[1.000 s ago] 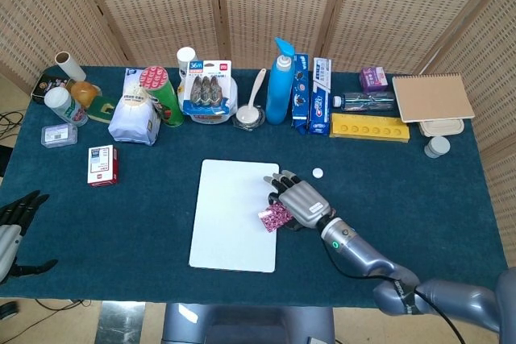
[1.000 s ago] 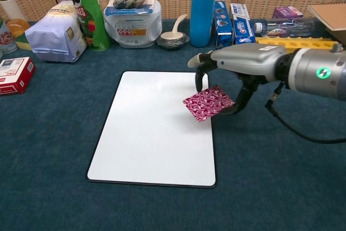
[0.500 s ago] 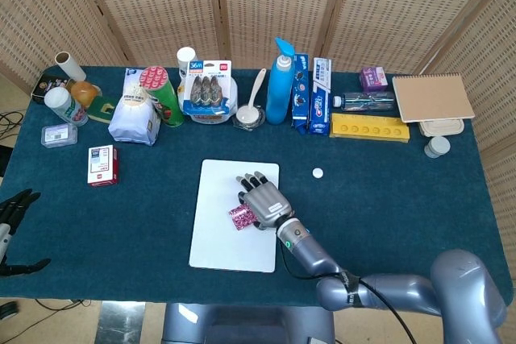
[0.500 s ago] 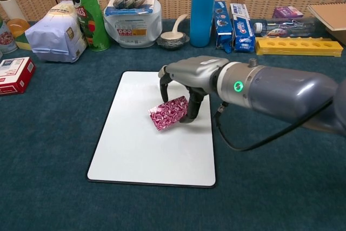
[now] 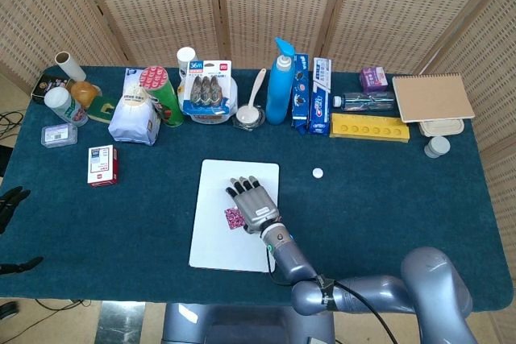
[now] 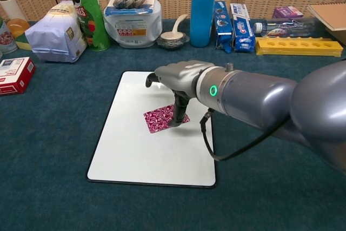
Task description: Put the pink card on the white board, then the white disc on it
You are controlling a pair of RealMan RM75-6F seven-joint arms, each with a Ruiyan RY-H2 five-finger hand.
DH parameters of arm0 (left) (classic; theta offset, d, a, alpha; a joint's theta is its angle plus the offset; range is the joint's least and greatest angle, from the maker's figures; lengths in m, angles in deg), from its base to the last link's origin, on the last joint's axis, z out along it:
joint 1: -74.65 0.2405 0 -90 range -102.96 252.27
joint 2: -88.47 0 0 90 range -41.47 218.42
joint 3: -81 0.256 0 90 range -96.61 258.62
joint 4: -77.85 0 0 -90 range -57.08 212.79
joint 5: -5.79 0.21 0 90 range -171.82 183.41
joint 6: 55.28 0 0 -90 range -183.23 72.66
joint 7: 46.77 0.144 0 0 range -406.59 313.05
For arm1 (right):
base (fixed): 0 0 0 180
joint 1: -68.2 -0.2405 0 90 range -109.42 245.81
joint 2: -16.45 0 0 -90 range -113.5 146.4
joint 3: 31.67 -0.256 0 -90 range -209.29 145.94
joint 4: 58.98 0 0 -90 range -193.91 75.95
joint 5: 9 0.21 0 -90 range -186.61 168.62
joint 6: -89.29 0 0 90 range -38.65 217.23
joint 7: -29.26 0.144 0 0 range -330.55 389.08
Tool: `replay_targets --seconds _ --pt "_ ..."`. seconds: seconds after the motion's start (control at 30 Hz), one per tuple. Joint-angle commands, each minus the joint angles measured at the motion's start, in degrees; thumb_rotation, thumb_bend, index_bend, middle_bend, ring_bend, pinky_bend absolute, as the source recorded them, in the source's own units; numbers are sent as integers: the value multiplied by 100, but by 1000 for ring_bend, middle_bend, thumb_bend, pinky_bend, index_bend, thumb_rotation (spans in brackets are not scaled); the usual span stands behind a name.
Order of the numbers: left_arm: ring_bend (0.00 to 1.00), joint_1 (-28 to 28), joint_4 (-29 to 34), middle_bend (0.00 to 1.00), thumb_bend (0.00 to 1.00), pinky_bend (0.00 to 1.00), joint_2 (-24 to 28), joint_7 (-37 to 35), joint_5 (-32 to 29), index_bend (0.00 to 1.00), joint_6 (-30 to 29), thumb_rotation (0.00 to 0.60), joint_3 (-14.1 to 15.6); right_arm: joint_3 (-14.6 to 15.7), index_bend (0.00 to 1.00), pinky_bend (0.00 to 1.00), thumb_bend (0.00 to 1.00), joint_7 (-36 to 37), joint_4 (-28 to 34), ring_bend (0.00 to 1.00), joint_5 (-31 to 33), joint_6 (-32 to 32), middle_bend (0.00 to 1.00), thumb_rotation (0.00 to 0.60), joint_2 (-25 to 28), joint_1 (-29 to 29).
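The pink patterned card [image 6: 161, 119] lies flat on the middle of the white board [image 6: 135, 155], and it shows in the head view too, card [image 5: 233, 218] on board [image 5: 216, 243]. My right hand [image 6: 178, 77] hovers over it. Thumb and a finger reach down and are letting go of the card's right edge. The white disc [image 5: 318, 172] sits on the blue cloth just right of the board's top right corner; in the chest view my arm hides it. My left hand [image 5: 10, 197] hangs at the table's far left edge, fingers apart and empty.
A row of goods lines the back: a green chips can [image 5: 161, 94], a blue bottle [image 5: 280, 82], toothpaste boxes [image 5: 321, 96], a yellow tray [image 5: 369, 127] and a notebook [image 5: 432, 97]. A red and white box [image 5: 102, 164] lies left of the board.
My right hand carried the pink card leftward from the board's right edge to its middle and lowered it flat. My left hand slid further off to the left.
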State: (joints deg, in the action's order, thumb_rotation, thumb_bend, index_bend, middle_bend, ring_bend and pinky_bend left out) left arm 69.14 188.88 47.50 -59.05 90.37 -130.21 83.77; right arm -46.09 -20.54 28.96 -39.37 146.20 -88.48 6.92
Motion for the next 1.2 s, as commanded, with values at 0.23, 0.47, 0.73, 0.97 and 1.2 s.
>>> replay_targets --seconds 0.23,0.47,0.73,0.97,1.2 --pt "0 -28 73 0 78 47 -58 257 -17 0 69 600 12 122 139 36 301 131 665 54 -317 206 42 600 882 204" --pt "0 -43 145 0 77 47 -118 494 -101 0 97 600 -1 292 246 47 307 728 536 67 -622 24 58 600 1589 573" --pt "0 -69 224 0 78 47 -203 779 -138 0 121 600 -10 444 300 62 334 1670 -321 74 -984 -478 72 600 1870 933" --pt "0 -95 344 0 79 47 -313 1156 -240 0 136 600 -28 375 306 61 337 2391 -1151 77 -1016 -1033 74 600 1733 1029" --pt "0 -32 410 0 77 47 -463 1498 -239 0 -41 600 -40 342 323 63 339 2840 -1806 79 -1170 -1452 75 600 1546 1030"
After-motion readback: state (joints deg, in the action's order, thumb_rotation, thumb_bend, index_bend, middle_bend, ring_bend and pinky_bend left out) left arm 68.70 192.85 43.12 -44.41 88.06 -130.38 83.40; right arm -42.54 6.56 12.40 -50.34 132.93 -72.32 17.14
